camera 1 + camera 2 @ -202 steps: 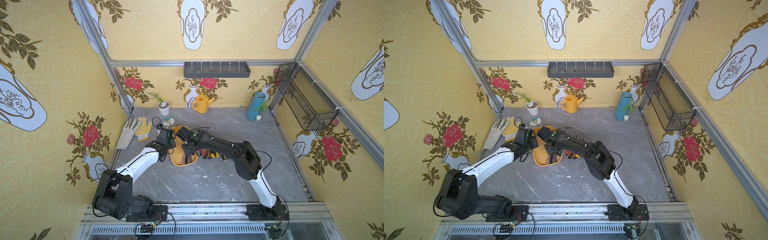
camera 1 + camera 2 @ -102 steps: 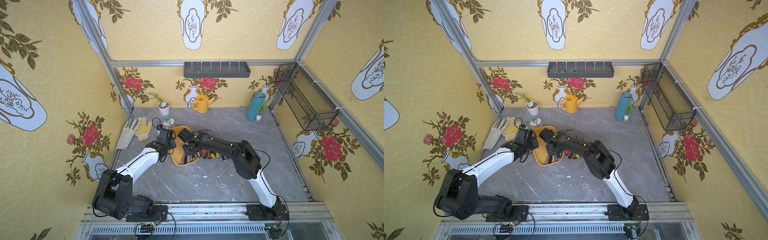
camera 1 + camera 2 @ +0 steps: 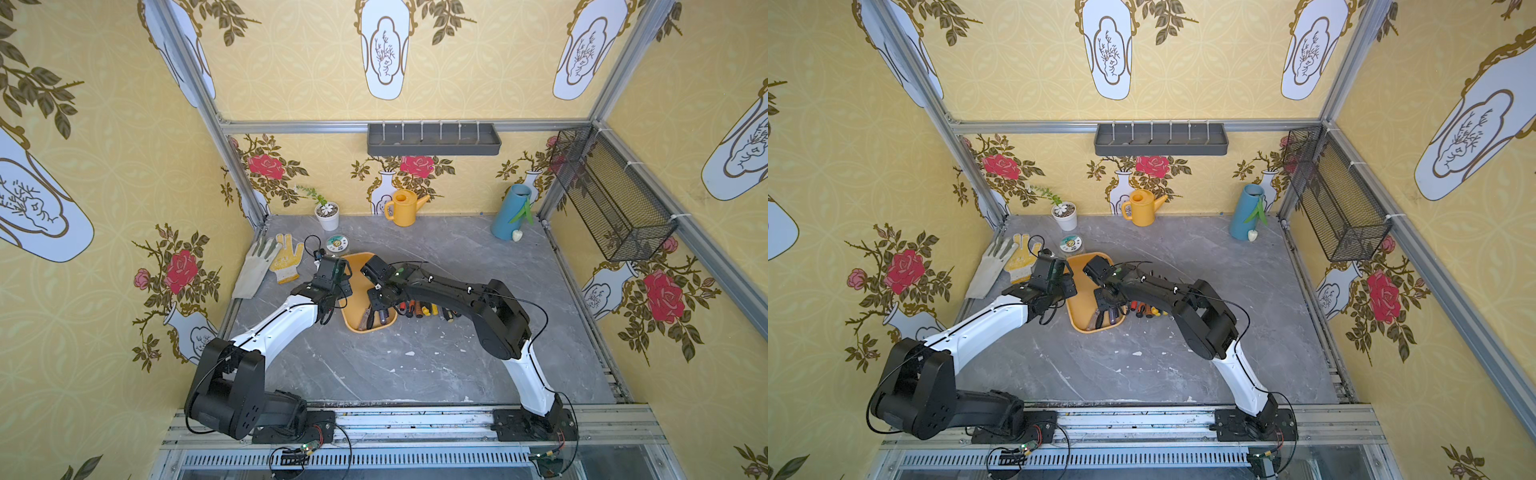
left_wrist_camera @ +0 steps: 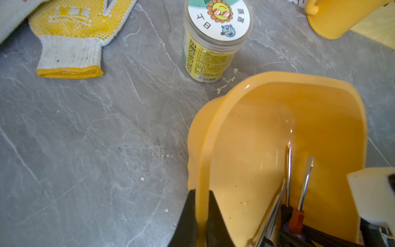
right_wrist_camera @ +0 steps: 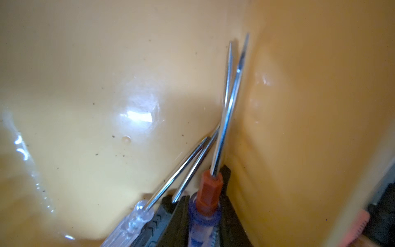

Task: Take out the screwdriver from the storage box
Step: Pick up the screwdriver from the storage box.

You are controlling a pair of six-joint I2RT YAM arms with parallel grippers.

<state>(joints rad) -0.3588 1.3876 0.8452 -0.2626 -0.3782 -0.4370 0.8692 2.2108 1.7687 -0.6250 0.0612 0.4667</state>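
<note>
The left pincer (image 4: 201, 194) is clamping the storage box (image 4: 256, 128) by its side wall, one finger sitting outside the rim and one inside (no gap is showing on either side of the plastic). The right pincer (image 5: 204, 188) is reaching down into the box at the end nearer the arms' bases. Its fingers are still part open on both sides of the screwdriver (image 5: 208, 190), around the blue handle just behind the red-orange collar.

The screwdriver is sitting low inside the box, its steel shaft pointing straight ahead of the right pincer along the box's wall. Whether it is resting on the box floor cannot be told. Just beside that pincer another screwdriver with a clear handle (image 5: 132, 222) is lying in the box, its shaft angling in under the blue-handled one.

Behind the right pincer, under its arm, a row of screwdrivers (image 3: 424, 309) is lying on the desk (image 4: 85, 149) outside the box. Ahead of the left pincer, past the box's far end, a labelled jar (image 4: 215, 38) is standing and a yellow glove (image 4: 70, 32) is lying flat.
</note>
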